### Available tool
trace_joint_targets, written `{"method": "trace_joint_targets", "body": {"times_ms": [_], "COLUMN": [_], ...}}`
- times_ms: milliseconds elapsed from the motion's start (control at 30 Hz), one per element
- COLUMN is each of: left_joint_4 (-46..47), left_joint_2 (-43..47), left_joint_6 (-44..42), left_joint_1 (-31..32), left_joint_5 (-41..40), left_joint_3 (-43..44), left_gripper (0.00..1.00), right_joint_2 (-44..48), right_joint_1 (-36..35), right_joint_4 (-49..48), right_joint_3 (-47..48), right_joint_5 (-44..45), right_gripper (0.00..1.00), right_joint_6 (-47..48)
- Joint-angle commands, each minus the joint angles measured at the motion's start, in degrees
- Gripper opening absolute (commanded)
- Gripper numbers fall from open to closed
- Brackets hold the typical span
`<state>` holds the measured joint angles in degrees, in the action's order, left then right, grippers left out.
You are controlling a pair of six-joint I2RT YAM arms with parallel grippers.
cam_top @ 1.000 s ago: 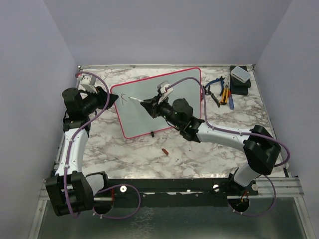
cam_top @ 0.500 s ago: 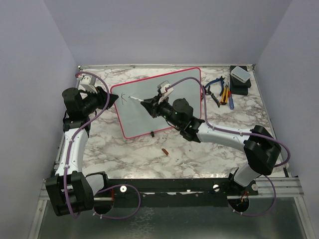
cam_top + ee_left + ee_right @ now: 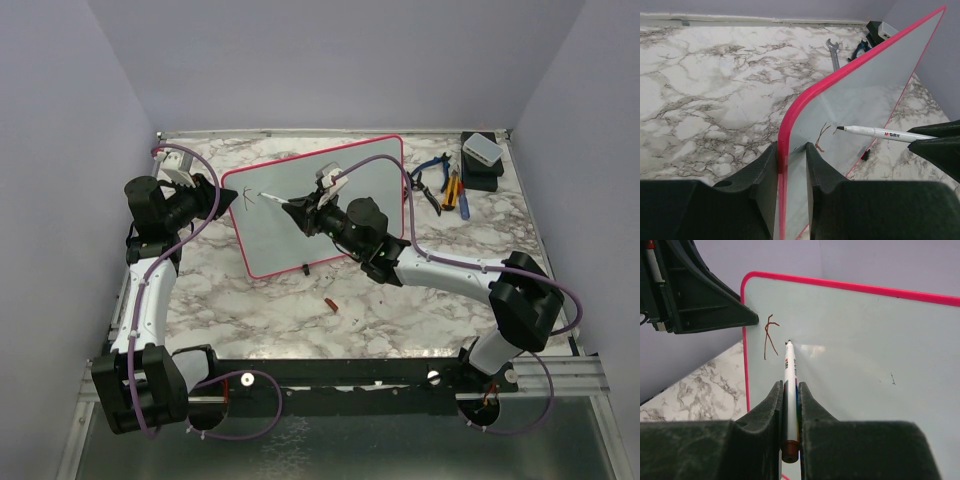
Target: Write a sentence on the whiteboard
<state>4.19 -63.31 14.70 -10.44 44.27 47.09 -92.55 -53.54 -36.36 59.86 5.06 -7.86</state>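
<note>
Large rectangular glossy whiteboard (image 3: 285,245) in a thin red-pink, round-cornered frame, propped on its long edge across the far middle of the grey-veined white marble table (image 3: 250,310). Tilted back, with the written face up and toward the near edge.

Left pincer (image 3: 229,199) closed hard on the board's left short edge, one black finger (image 3: 762,172) against each face and the red frame sandwiched between them.

Right pincer (image 3: 292,208) out in front of the face, near the board's upper left corner. Closed on a slim white plastic marker (image 3: 789,385) with a dark tip and a brown rear end, gripped around the rear half of the barrel and pointing at the board. Tip just right of the sentence (image 3: 769,337), so far a single thin brownish K-like mark of a few strokes, close beside the left pincer's fingertips. Cannot tell whether the tip touches the surface or sits just off it.

Seen from above, the board's middle and right part crossed by the right arm's black wrist and its purple cable (image 3: 407,200).

Small red-orange piece (image 3: 329,303), too small to identify, on the table between the board and the near edge. Toward the far right corner, well apart from both pincers: blue- and yellow-handled pliers (image 3: 447,185), a silver open-ended wrench (image 3: 832,47) and a black box (image 3: 481,175) with a pale grey block on top.
</note>
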Motion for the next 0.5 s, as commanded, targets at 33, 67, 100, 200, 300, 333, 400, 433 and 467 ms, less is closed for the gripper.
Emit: {"method": "trace_joint_targets", "body": {"times_ms": [33, 67, 100, 200, 300, 333, 400, 433, 467], "left_joint_4": [-1.9, -1.9, -1.9, -1.9, -1.9, -1.9, -1.9, -1.9, -1.9], "left_joint_2": [0.7, 0.7, 0.7, 0.7, 0.7, 0.7, 0.6, 0.6, 0.6], "left_joint_6": [-0.8, -0.8, -0.8, -0.8, -0.8, -0.8, -0.8, -0.8, -0.8], "left_joint_1": [-0.3, -0.3, -0.3, -0.3, -0.3, -0.3, -0.3, -0.3, -0.3], "left_joint_5": [-0.2, -0.2, -0.2, -0.2, -0.2, -0.2, -0.2, -0.2, -0.2], "left_joint_3": [-1.0, -1.0, -1.0, -1.0, -1.0, -1.0, -1.0, -1.0, -1.0], "left_gripper": [0.18, 0.18, 0.18, 0.18, 0.18, 0.18, 0.18, 0.18, 0.18], "right_joint_2": [-0.9, -1.1, -1.2, -1.5, -1.8, -2.0, -2.2, -2.2, -2.3], "right_joint_1": [0.5, 0.5, 0.5, 0.5, 0.5, 0.5, 0.5, 0.5, 0.5], "right_joint_4": [-0.7, -0.5, -0.4, -0.6, -0.8, -0.9, -0.8, -0.7, -0.4], "right_joint_3": [2.1, 2.2, 2.3, 2.1, 2.1, 2.1, 2.2, 2.2, 2.2], "right_joint_5": [0.2, 0.1, -0.2, -1.5, -2.4, -2.7, -2.7, -2.7, -2.7], "right_gripper": [0.01, 0.01, 0.01, 0.01, 0.01, 0.01, 0.01, 0.01, 0.01], "right_joint_6": [1.2, 1.1, 1.2, 1.0, 0.9, 0.9, 0.9, 0.8, 0.9]}}
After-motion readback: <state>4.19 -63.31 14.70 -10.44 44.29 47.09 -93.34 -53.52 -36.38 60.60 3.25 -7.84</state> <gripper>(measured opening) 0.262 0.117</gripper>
